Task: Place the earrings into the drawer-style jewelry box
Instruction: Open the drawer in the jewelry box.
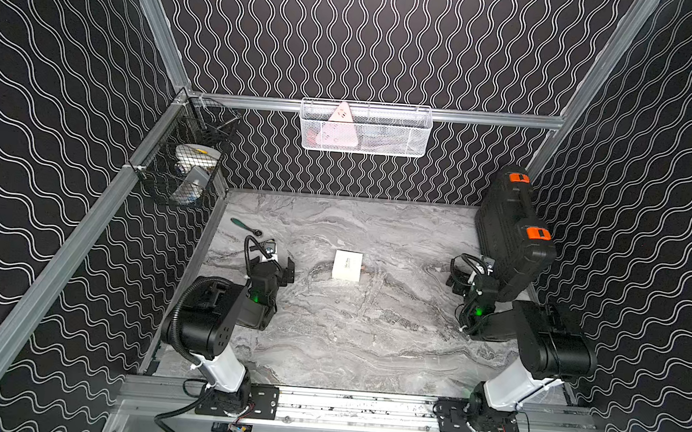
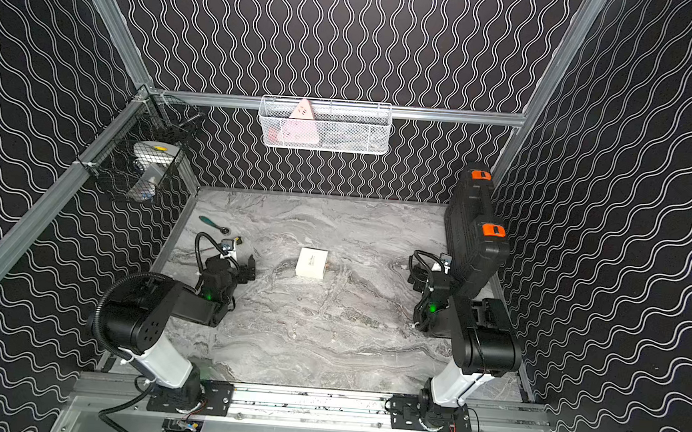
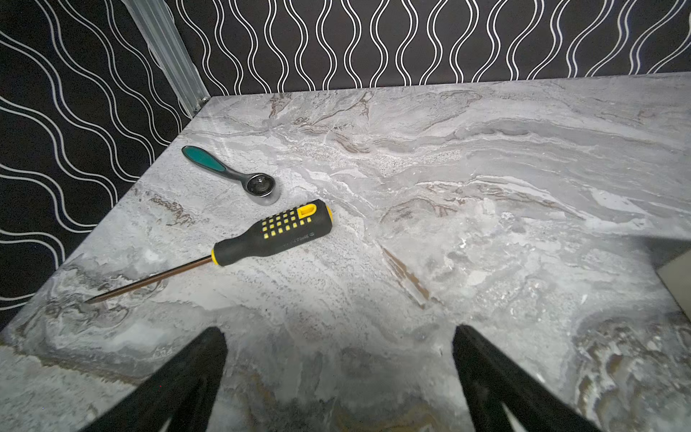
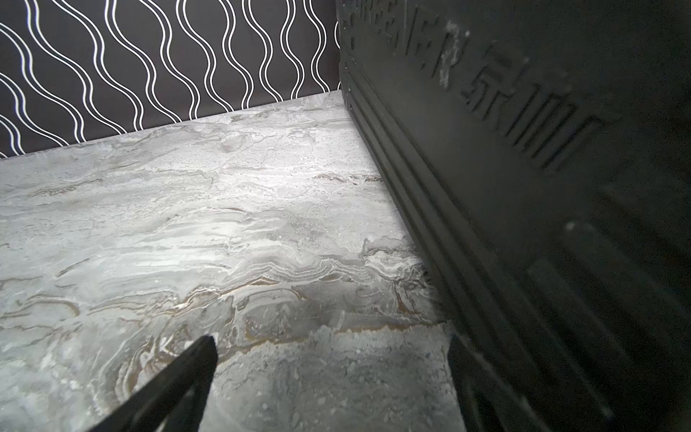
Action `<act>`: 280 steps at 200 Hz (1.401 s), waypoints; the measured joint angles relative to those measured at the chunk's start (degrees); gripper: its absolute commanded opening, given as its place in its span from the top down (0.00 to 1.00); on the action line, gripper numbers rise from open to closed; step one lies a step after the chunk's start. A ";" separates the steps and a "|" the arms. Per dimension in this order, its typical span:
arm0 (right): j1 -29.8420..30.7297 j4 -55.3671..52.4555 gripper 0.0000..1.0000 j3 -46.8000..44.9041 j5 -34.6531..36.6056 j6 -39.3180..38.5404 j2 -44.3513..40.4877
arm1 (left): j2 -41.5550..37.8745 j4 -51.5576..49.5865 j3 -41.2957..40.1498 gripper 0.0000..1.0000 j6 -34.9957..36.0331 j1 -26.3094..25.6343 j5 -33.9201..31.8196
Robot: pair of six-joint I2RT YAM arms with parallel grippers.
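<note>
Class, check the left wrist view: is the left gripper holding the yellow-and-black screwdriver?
No, the screwdriver lies on the table ahead of the left gripper, whose jaws stand open and empty.

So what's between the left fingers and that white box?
Nothing; bare grey marble tabletop separates the left fingers from the cream-white cardboard box, in both top views.

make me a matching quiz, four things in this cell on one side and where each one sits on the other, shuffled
Things:
1 jewelry box
2 ratchet wrench
3 black case
4 white wire basket

Places:
A hung on the back rail
B middle of the table
C beside the screwdriver
D standing on edge at the table's right side

Pairs: 1-B, 2-C, 3-D, 4-A
</note>
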 measured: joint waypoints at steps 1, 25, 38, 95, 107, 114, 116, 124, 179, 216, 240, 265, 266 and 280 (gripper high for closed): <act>0.00 0.00 0.01 0.00 0.00 0.00 0.00 | 0.00 0.00 0.00 0.01 0.00 0.00 0.02; 0.00 -0.02 0.01 0.00 -0.02 0.02 0.00 | 0.00 0.00 0.00 0.01 0.00 0.00 0.20; 0.00 -0.04 0.01 0.02 -0.02 0.02 0.00 | 0.00 0.00 0.00 0.01 0.00 0.00 0.20; 0.00 -0.15 0.01 0.02 -0.02 0.22 0.00 | 0.00 0.00 0.00 0.01 0.00 0.00 0.20; 0.00 -0.15 0.01 0.00 -0.02 0.22 0.00 | 0.00 0.00 0.00 0.01 0.00 0.00 0.20; 0.00 -0.15 0.01 0.00 0.00 0.22 -0.07 | 0.00 0.00 -0.02 0.01 0.00 0.00 0.20; 0.00 -0.17 0.01 -0.02 -0.02 0.22 -0.20 | 0.00 0.00 -0.04 0.01 0.00 0.00 0.20; 0.02 -1.09 0.01 -0.02 -0.09 0.17 -1.11 | -0.26 -0.07 -0.11 0.01 0.00 0.00 0.20; 0.33 -23.15 0.01 11.47 -2.29 4.79 -17.49 | -18.71 -13.03 2.89 0.01 -1.66 -2.51 -6.47; 0.35 -36.70 0.04 20.87 -16.26 17.86 -19.65 | -24.81 -32.17 14.60 0.01 -15.30 -3.15 -10.80; 1.70 -37.51 0.19 24.57 -29.77 25.64 -15.41 | -20.11 -38.82 19.23 0.01 -21.07 -3.13 -3.69; 6.19 -36.74 0.28 25.49 -39.91 32.65 -8.52 | -11.37 -43.58 25.40 0.01 -24.85 -3.10 8.90; 6.49 -36.68 0.29 25.57 -40.33 32.96 -8.13 | -11.08 -43.65 25.59 0.01 -24.94 -3.10 9.27; 9.97 -35.78 0.37 26.73 -43.80 35.12 -4.17 | -6.16 -44.50 28.61 0.01 -27.19 -3.10 16.63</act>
